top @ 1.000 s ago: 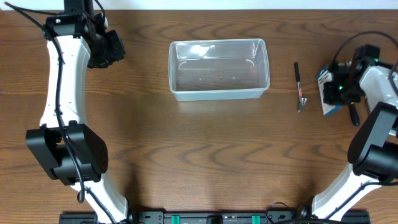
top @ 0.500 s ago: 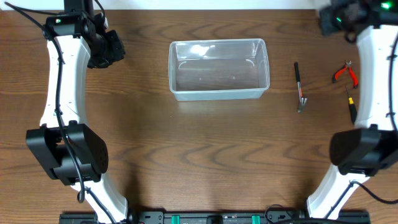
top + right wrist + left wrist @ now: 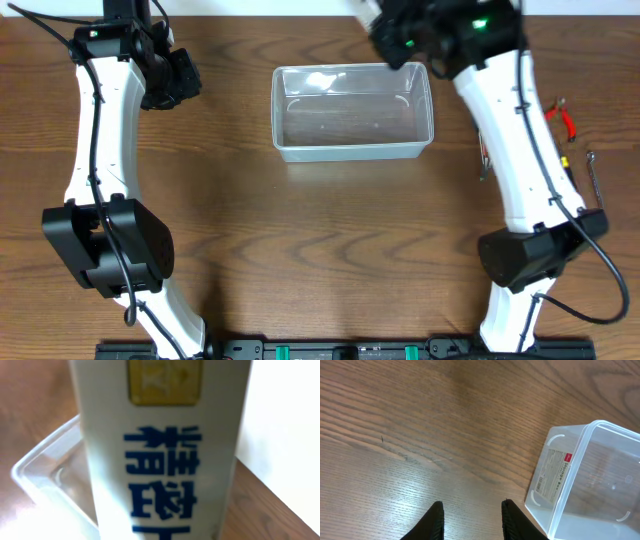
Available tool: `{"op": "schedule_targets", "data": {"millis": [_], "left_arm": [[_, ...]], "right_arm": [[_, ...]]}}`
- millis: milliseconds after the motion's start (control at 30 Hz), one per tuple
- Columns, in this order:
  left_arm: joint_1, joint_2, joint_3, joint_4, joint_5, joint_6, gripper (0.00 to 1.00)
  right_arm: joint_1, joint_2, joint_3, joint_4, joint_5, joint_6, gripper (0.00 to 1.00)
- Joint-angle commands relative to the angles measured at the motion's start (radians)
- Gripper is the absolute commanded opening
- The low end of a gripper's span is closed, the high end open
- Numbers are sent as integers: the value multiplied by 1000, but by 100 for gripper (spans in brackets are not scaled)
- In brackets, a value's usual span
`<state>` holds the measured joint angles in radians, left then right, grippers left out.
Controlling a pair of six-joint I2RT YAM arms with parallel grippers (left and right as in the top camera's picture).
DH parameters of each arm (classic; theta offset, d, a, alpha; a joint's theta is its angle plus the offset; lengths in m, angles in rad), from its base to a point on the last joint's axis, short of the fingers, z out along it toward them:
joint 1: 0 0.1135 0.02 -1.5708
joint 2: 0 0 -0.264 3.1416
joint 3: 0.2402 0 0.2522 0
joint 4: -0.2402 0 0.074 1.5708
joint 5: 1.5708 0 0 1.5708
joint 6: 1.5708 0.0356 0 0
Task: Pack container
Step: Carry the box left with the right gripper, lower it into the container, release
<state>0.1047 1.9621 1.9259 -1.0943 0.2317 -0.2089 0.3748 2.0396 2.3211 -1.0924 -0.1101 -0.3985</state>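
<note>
From overhead, the container (image 3: pixel 350 150) lies at upper centre of the tabletop (image 3: pixel 300 250), empty, its long axis running left to right. The right claw (image 3: pixel 398 32) hovers, blurred, at its upper right corner, so the container lies just down-left of it. The left arm (image 3: pixel 95 130) stands well off at upper left.

In the left wrist view, the left claw (image 3: pixel 471 520) is partly open with nothing between its fingers, and the container sits at right.

In the right wrist view, a white cardboard box (image 3: pixel 160 460) with blue print fills the centre, with the container's corner at lower left. The fingers are hidden; we judge the right claw clamped on the box.
</note>
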Motion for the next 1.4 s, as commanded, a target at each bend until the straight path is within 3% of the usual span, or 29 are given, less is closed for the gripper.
{"op": "schedule_targets", "data": {"millis": [0,633,1367], "left_arm": [[3,-6,-7,-5,-9,10,27],[3,-6,-7,4,-18,10,28],[3,-6,-7,29,-18,10,28]], "right_arm": [[24,63,-12,-18,-2,-31,14],[36,346,-13,-230,-37,-53,10],[83,381,-33,-288,-135,-101,11]]}}
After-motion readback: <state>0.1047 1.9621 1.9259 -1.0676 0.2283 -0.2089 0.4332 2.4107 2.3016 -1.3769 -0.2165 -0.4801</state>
